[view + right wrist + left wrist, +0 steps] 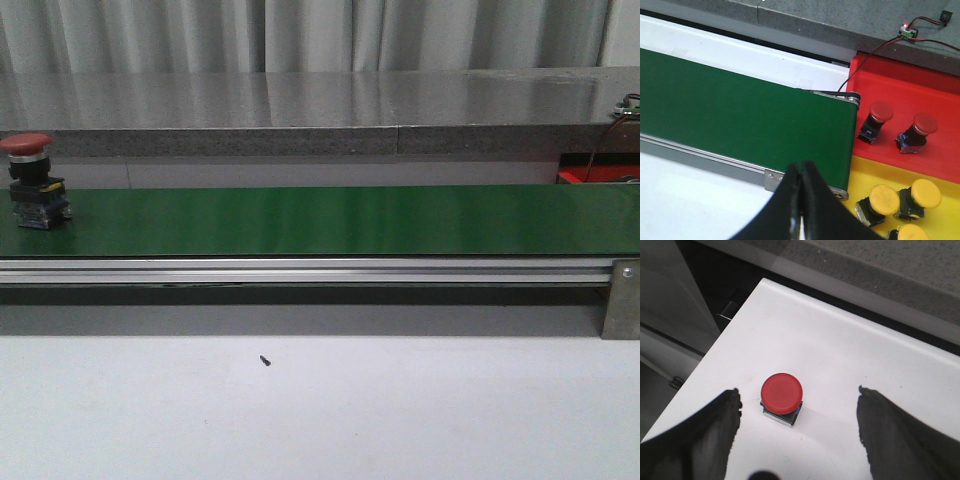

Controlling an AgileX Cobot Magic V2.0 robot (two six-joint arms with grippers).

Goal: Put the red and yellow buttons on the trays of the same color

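While 1 red button (36,181) rides the green belt (330,220) toward the red tray (920,95), the right gripper (801,200) waits pinched closed; the left gripper (797,432) straddles another red button (781,395), spread wide.

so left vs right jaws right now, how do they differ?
The left gripper has its jaws spread wide; the right gripper has its jaws pressed together. The left hangs over a red button on a white surface; the right hangs over the end of the green belt, beside the red tray and yellow tray. Neither holds anything.
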